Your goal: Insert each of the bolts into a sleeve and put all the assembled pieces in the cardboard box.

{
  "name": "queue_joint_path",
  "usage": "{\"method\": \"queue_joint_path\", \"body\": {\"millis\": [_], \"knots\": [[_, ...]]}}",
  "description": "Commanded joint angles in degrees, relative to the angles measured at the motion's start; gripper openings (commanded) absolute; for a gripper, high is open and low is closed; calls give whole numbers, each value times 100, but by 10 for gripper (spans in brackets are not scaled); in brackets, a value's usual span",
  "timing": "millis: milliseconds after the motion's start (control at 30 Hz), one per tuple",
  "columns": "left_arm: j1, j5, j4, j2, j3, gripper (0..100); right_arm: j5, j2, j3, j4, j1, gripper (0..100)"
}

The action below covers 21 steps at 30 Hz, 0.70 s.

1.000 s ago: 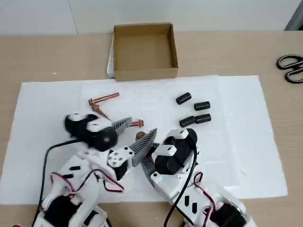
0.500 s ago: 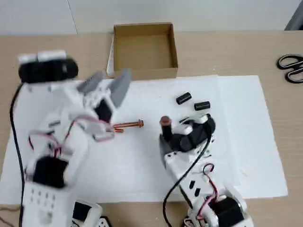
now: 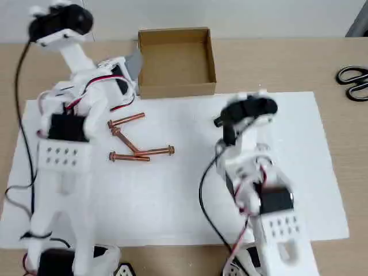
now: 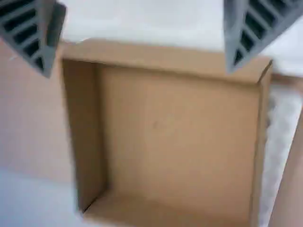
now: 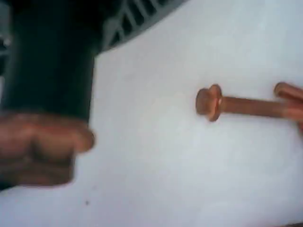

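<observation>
Claws: left claw [image 4: 137,66] wide over brown cardboard box [image 4: 180,142], holding nothing; right claw [image 5: 61,47] clamps black sleeve [image 5: 47,71] with copper bolt [image 5: 38,151] seated, ready for boxing.

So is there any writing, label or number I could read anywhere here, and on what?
None can be read: the cardboard box, the white sheet, the copper bolts and the black sleeve are all unmarked; the left arm's casing shows only small holes.
</observation>
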Motion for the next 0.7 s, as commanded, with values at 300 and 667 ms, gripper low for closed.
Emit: {"method": "queue_joint_path", "body": {"millis": [300,667], "knots": [[-35,123,18,589,-259,224,185,4066,-4273,-453,40,4],[-35,88,18,580,-268,133,211,6923,-7138,-664,31,4]]}}
